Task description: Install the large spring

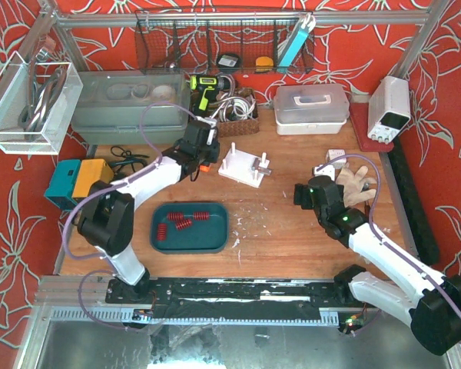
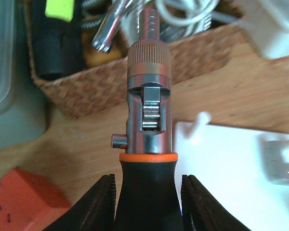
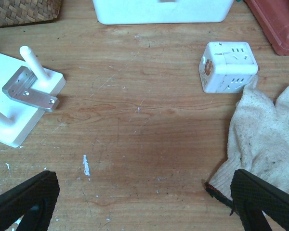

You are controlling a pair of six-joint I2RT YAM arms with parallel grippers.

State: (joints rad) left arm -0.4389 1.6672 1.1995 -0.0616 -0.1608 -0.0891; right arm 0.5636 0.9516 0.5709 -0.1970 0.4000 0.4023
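The red springs (image 1: 181,223) are lying in a green tray (image 1: 215,244) on the near left part of the wooden surface (image 1: 276,231). There are a few of them, lying close together. They are too small here to tell which one is the large one.

No tool is touching the springs. The left tool (image 2: 148,185) is hanging well behind the tray, near the back of the surface. Its two fingers are squeezing the black handle of a screwdriver (image 2: 148,120). The screwdriver has an orange ring and a shiny metal head, and it is pointing toward a wicker basket (image 2: 86,82). The tip is fairly sharp and ends just inside the top of the left wrist view.

A white block (image 1: 243,165) with round pegs and a small metal plate is sitting just to the right of the left tool.

The right tool (image 3: 143,192) is hovering over bare wood, far to the right of the tray. Its fingers are spread wide and are holding nothing. A dirty cloth glove (image 3: 265,134) is lying just beside its right finger. A white plug cube (image 3: 229,67) is sitting behind the glove, touching it.
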